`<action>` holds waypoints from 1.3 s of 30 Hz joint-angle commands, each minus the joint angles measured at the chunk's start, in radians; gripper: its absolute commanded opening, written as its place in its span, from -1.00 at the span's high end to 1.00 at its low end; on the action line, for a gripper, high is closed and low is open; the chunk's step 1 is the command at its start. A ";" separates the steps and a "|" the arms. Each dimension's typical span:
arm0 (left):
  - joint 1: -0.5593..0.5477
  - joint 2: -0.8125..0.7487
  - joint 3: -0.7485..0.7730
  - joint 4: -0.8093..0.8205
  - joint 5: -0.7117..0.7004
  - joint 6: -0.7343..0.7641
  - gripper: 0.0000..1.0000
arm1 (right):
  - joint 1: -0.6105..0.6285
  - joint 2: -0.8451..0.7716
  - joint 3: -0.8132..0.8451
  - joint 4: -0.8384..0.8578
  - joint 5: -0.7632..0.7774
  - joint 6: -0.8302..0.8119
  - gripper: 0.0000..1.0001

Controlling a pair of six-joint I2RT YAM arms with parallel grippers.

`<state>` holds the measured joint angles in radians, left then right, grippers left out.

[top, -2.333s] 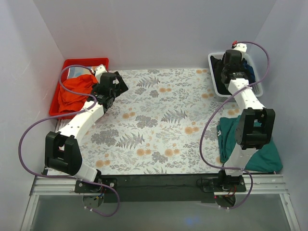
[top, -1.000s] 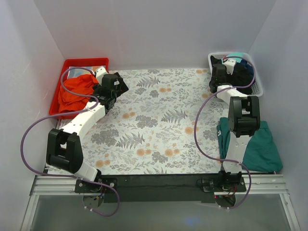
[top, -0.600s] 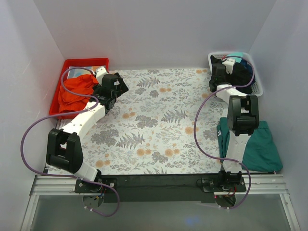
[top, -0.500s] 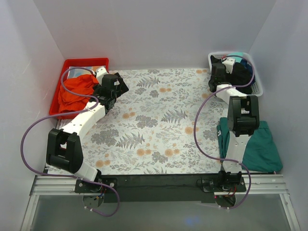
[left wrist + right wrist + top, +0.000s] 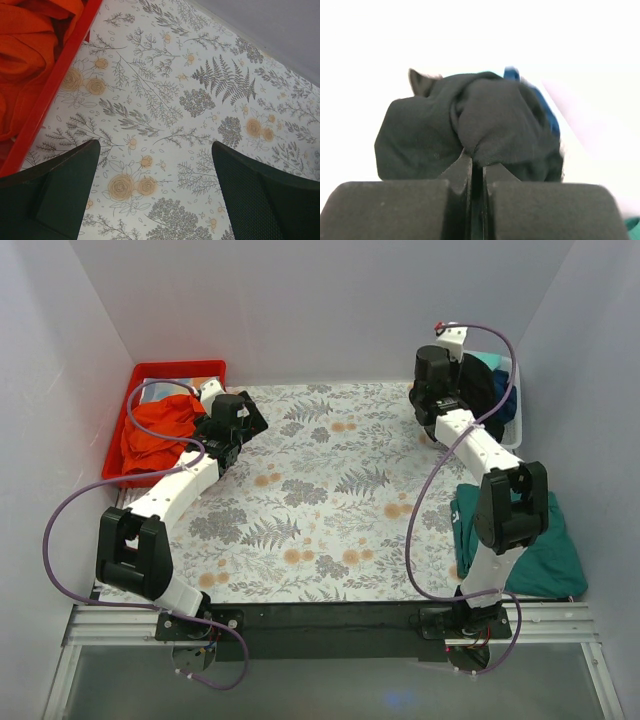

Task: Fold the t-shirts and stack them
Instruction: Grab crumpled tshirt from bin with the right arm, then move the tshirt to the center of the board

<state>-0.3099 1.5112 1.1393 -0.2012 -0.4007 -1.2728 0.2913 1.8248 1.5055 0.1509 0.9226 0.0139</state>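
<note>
A bunched black t-shirt (image 5: 470, 125) fills the right wrist view, and my right gripper (image 5: 477, 161) is shut on a fold of it. From above, the right gripper (image 5: 452, 380) holds the black t-shirt (image 5: 476, 390) up over the white basket (image 5: 517, 430) at the far right. A blue shirt (image 5: 542, 102) shows behind the black one. A teal t-shirt (image 5: 540, 550) lies spread at the near right, partly under the right arm. My left gripper (image 5: 155, 185) hangs open over the floral table cover (image 5: 165, 100), nothing between its fingers (image 5: 55, 190).
A red bin (image 5: 145, 375) with orange cloth (image 5: 155, 430) sits at the far left; its red wall (image 5: 55, 95) is just left of the left gripper (image 5: 250, 418). White walls enclose the table on three sides. A turquoise cloth (image 5: 490, 360) shows in the basket.
The right gripper closed on the black t-shirt in the basket and rose with it, swinging slightly left. The left arm has not moved.
</note>
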 commanded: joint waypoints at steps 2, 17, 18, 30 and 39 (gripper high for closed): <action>-0.005 -0.025 -0.010 0.013 0.017 -0.010 -0.86 | 0.086 -0.151 0.134 0.118 0.024 -0.146 0.97; -0.005 -0.016 -0.004 0.008 0.010 -0.031 -0.86 | 0.400 -0.358 0.115 0.144 -0.157 -0.367 0.97; -0.005 -0.016 -0.003 0.008 0.005 -0.034 -0.86 | 0.422 -0.370 0.104 0.141 -0.177 -0.373 0.97; -0.005 0.003 0.011 -0.090 -0.147 -0.145 -0.86 | 0.551 -0.568 -0.353 -0.014 -0.513 0.075 0.97; -0.005 0.024 -0.006 -0.150 -0.161 -0.201 -0.86 | 0.549 -0.487 -0.559 -0.149 -0.444 0.248 -0.42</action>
<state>-0.3099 1.5314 1.1385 -0.3180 -0.5350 -1.4460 0.8444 1.3296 0.9306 0.0219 0.4187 0.1654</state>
